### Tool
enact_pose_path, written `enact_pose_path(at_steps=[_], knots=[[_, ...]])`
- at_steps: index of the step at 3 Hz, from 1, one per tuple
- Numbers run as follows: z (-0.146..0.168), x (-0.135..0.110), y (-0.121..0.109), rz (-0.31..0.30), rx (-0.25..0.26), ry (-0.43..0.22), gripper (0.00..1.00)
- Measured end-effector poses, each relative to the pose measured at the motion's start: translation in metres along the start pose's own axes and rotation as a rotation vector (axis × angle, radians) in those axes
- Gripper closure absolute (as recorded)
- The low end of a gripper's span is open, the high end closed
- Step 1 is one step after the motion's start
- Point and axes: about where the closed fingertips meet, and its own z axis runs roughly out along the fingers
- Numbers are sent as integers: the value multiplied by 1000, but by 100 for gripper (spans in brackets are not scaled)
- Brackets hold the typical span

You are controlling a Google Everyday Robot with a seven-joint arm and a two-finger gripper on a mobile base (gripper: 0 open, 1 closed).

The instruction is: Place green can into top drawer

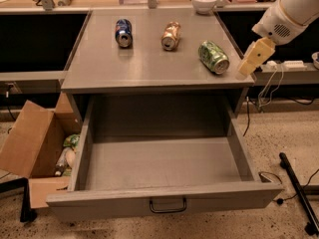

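On the cabinet top [149,66] the green can [213,57] lies sideways, end aimed near-right toward the gripper [247,67] (openness: cannot tell).

No word, brand or number can be read anywhere: the printing on the green can [213,57], the blue can [123,32] and the copper-orange can [171,35] on the counter [124,68] is illegible. The tool [248,67] hangs just off the counter's right edge, near the green can.

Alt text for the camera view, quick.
The gripper hangs just right of the green aluminium can, lying on its side on the grey cabinet top with a blue can and a copper-orange can. Below, the wide grey metal top drawer is open and empty.
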Motion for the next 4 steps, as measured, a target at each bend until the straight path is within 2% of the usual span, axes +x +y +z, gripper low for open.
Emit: enact_pose_path(at_steps=[2,3,4], knots=[[22,-16,-28,50,12,-2,0],[44,-26,-50,133,32,11,0],[56,-29,-61,200,47,20,0]])
